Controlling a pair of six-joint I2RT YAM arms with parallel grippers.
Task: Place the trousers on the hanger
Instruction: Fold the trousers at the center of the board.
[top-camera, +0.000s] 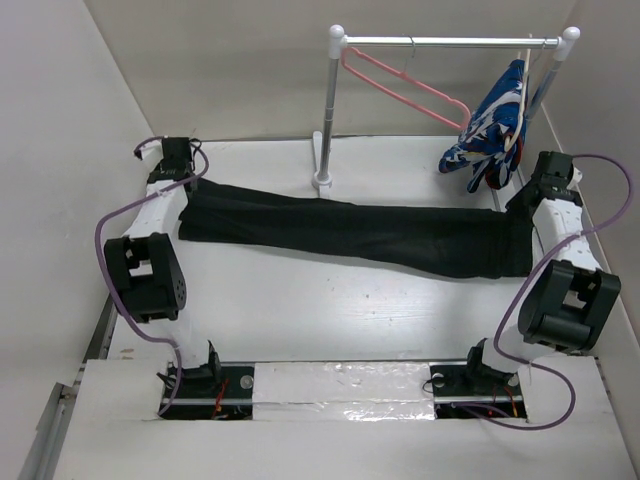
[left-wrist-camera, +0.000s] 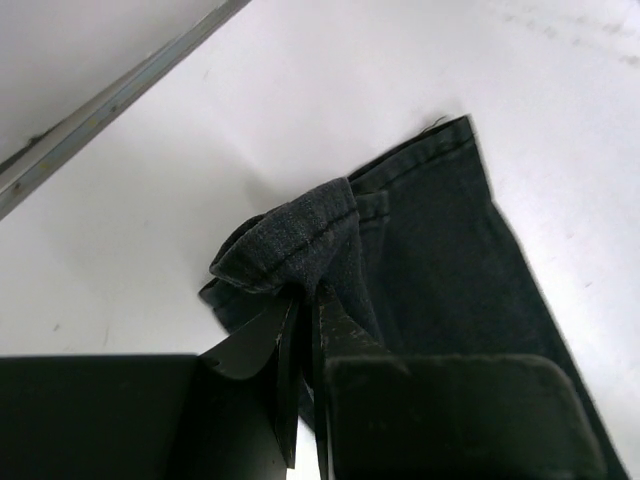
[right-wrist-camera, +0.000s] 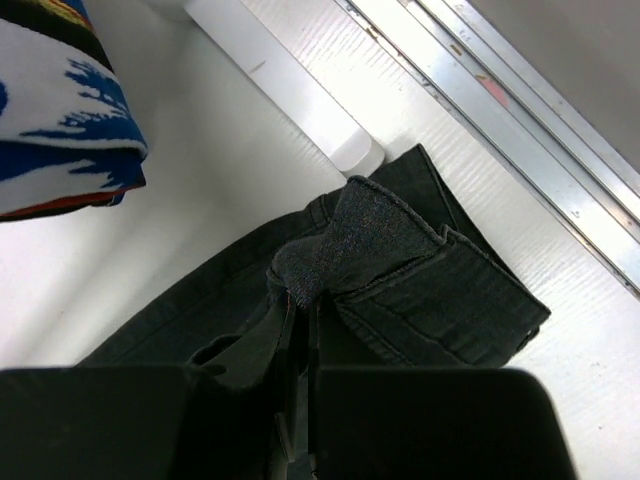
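The black trousers (top-camera: 350, 230) lie stretched flat across the table from left to right. My left gripper (top-camera: 185, 190) is at their left end, and the left wrist view shows it (left-wrist-camera: 303, 300) shut on a pinched-up fold of the stitched edge of the trousers (left-wrist-camera: 440, 240). My right gripper (top-camera: 525, 205) is at their right end, and the right wrist view shows it (right-wrist-camera: 303, 305) shut on a raised fold of the trousers (right-wrist-camera: 440, 290). The pink hanger (top-camera: 400, 85) hangs empty by its hook on the rack's rail, behind the trousers.
A white clothes rack (top-camera: 327, 110) stands at the back, its left post base just behind the trousers. A blue, white and red patterned garment (top-camera: 495, 125) hangs at the rail's right end, close above my right gripper (right-wrist-camera: 60, 110). Walls and metal edge rails (right-wrist-camera: 500, 90) border both sides.
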